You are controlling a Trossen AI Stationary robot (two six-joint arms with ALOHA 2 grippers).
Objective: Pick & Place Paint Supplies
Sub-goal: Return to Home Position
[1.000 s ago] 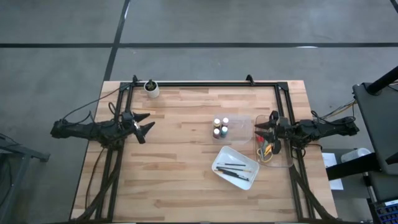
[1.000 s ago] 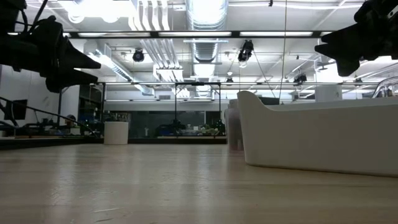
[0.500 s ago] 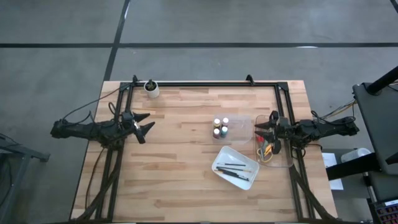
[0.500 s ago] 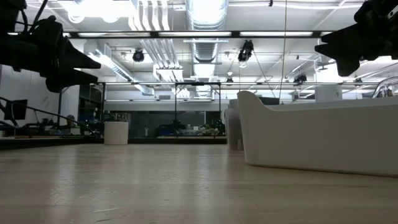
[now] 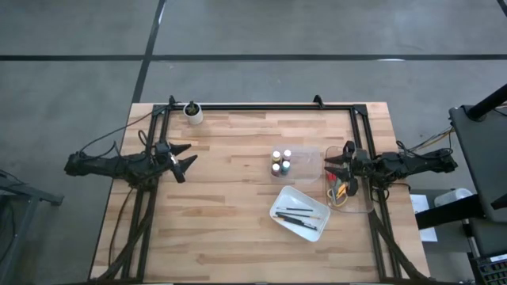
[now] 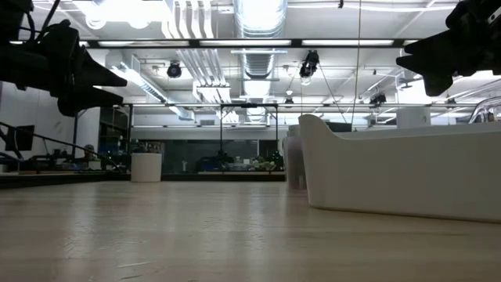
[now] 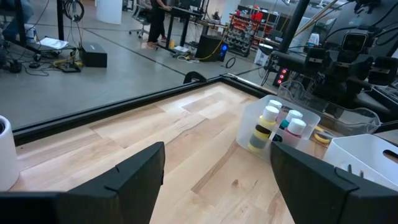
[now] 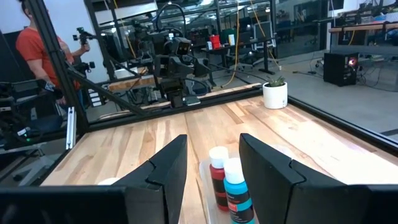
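Note:
Several small paint bottles (image 5: 280, 163) with pale caps stand together in a small clear box mid-table; the left wrist view shows them (image 7: 277, 127), and the right wrist view shows a red (image 8: 218, 178) and a teal one (image 8: 236, 194). Thin dark brushes (image 5: 299, 214) lie in the white tray (image 5: 279, 203). Scissors (image 5: 341, 188) with coloured handles lie in a clear bin (image 5: 363, 204) at the right edge. My left gripper (image 5: 184, 159) hovers open at the left side, above the table. My right gripper (image 5: 336, 168) hovers open over the clear bin's far end.
A small white cup (image 5: 192, 113) holding a plant stands near the far left corner. The white tray (image 6: 399, 168) fills the right of the low view. A black frame (image 5: 261, 105) runs along the table's far edge. A person (image 8: 38, 55) stands beyond the table. Bare wood lies between my left gripper and the bottles.

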